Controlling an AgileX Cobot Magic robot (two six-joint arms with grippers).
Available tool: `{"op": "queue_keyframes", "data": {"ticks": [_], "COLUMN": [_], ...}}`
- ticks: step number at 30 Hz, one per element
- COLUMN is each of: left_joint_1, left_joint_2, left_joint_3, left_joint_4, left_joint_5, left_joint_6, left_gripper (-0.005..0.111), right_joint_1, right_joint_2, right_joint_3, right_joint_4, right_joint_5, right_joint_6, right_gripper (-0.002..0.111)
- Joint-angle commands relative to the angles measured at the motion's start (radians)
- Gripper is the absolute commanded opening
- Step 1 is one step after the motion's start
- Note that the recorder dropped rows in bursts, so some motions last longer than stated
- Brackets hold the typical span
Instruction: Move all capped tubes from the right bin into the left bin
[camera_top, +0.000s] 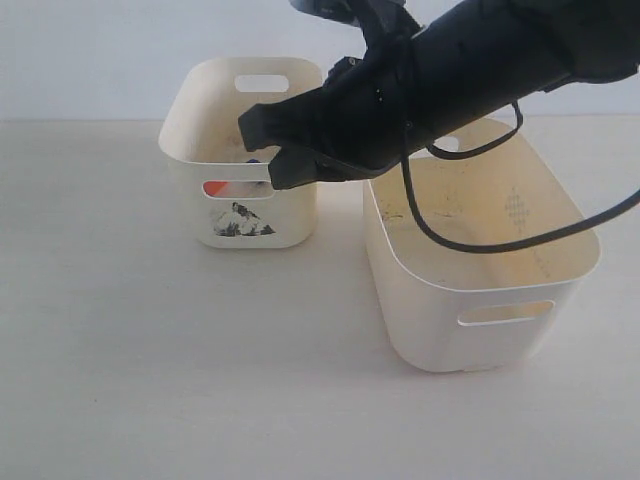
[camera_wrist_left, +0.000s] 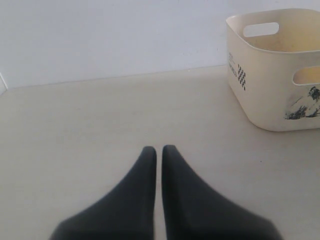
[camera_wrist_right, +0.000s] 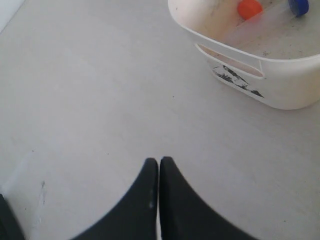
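Pale tabletop (camera_top: 150, 380) holds both bins. Two capped tubes (camera_wrist_right: 249, 8) — one orange cap, one blue — lie in the left bin (camera_wrist_right: 292, 92). The right bin (camera_top: 440, 310) looks empty, so the job seems done. The right gripper (camera_wrist_right: 158, 167), stretched across above the left bin's front, is pinched together on nothing — likewise the left gripper (camera_wrist_left: 159, 152).

R arm (camera_top: 480, 70) runs in from 1 o'clock in the ext. view, stretched across centre and pointing toward 9 o'clock, with a black cable (camera_top: 470, 240) looping under it. R gripper (camera_wrist_right: 159, 162): fingers pressed together, tips touching. L gripper (camera_wrist_left: 159, 150): fingers side by side, only a hairline gap, well above the surface.
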Motion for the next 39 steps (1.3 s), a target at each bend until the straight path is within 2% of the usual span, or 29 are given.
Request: {"op": "queue_keyframes", "data": {"ticks": [1, 4, 10, 14, 21, 26, 33, 39], "left_joint_1": [0.001, 0.001, 0.001, 0.001, 0.001, 0.001, 0.001, 0.001], "left_joint_2": [-0.002, -0.002, -0.002, -0.002, -0.002, -0.002, -0.002, -0.002], "left_joint_3": [-0.004, -0.004, -0.004, -0.004, -0.004, -0.004, -0.004, -0.004], "left_joint_4": [-0.011, -0.011, -0.011, -0.011, -0.011, -0.011, -0.011, -0.011], "left_joint_5": [-0.009, -0.009, -0.009, -0.009, -0.009, -0.009, -0.009, -0.009], "left_joint_6": [-0.012, -0.012, -0.012, -0.012, -0.012, -0.012, -0.012, -0.012], "left_gripper": [0.004, 0.004, 0.004, 0.004, 0.004, 0.004, 0.004, 0.004], "right_joint_1": [-0.001, -0.001, -0.001, -0.001, -0.011, -0.149, -0.362, -0.473], "right_joint_2": [-0.009, -0.015, -0.102, -0.264, -0.64, -0.891, -1.201, -1.436], "right_joint_3": [0.003, 0.003, 0.061, 0.225, 0.661, 0.88, 1.111, 1.166], "right_joint_4": [-0.008, -0.04, -0.062, -0.062, -0.051, -0.051, -0.051, -0.051], "right_joint_5": [-0.012, -0.075, -0.092, -0.179, -0.578, -0.621, -0.697, -0.711], "right_joint_6": [-0.033, -0.077, -0.098, -0.098, -0.012, 0.165, 0.182, 0.177], "right_gripper": [0.0, 0.0, 0.0, 0.0, 0.0, 0.0, 0.0, 0.0]}}
